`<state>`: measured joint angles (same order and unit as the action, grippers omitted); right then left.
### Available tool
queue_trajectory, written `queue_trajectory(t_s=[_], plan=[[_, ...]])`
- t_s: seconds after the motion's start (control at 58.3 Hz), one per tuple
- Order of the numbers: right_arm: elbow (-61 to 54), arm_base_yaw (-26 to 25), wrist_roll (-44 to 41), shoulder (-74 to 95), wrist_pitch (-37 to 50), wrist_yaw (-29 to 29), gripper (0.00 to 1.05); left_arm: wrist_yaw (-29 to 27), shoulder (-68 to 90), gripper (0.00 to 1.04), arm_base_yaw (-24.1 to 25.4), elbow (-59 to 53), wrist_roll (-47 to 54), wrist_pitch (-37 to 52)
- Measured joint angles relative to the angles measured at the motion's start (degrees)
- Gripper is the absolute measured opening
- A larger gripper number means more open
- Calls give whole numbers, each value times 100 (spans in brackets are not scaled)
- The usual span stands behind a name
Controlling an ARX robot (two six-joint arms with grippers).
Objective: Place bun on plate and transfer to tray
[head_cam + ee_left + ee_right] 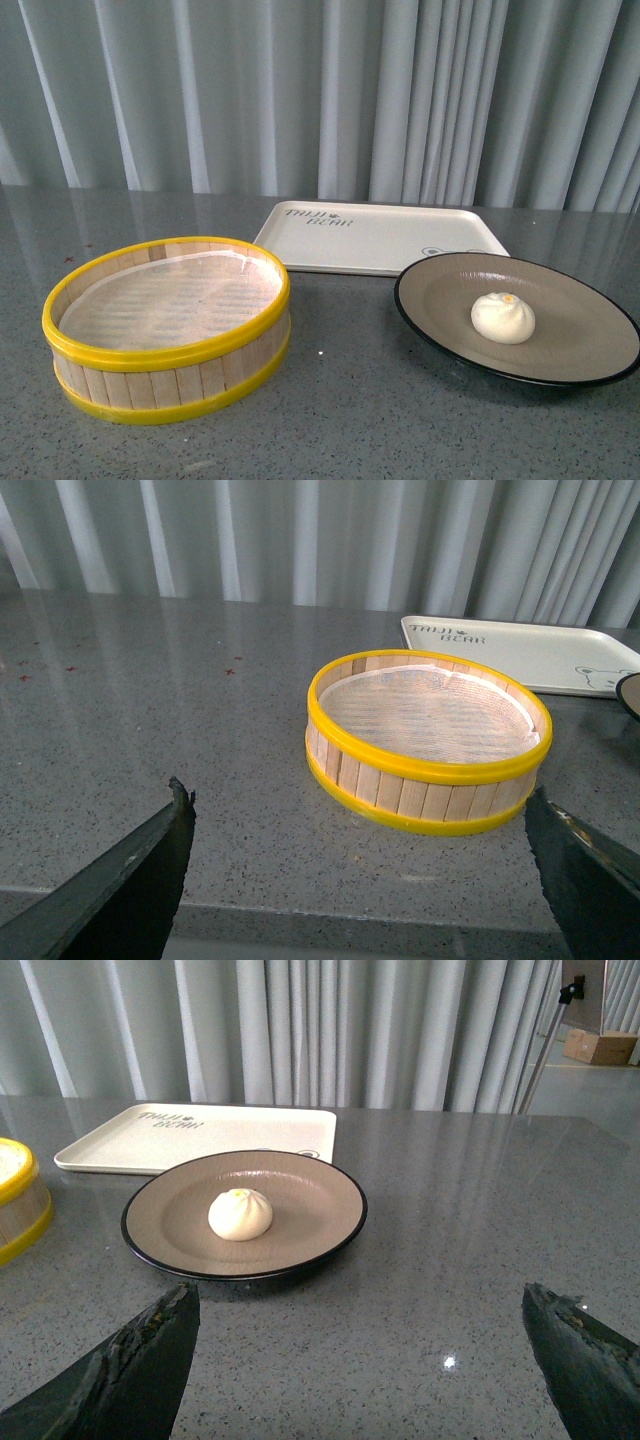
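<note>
Front view: one bun (503, 317) on one plate (440, 300), one tray (390, 240), one basket (170, 380)

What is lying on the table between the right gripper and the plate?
Nothing. In the right wrist view only bare grey table separates the open right gripper from the plate, which holds the bun.

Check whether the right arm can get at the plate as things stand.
Probably yes. The right pincer is open and faces the plate, with only bare tabletop between them. The basket sits off to the side, the tray behind.
</note>
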<state>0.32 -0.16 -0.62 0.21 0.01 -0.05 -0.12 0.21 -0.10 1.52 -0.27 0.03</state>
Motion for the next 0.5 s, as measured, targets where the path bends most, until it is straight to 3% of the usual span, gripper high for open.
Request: queue_trajectory(t_s=[0.257,0.343,0.412,0.497], plan=[[0,0,2,0,0,0,96,-2,0,98,0,0,0,0],[483,151,802,828,-1021,833,96,-4,0,98,-2,0,0,0],[741,63,756,1628,-1141,577,96,-2,-2,98,0,0,0,0],[1005,-83,-122,2583,-896,-15,96,0,0,98,-2,0,0,0]])
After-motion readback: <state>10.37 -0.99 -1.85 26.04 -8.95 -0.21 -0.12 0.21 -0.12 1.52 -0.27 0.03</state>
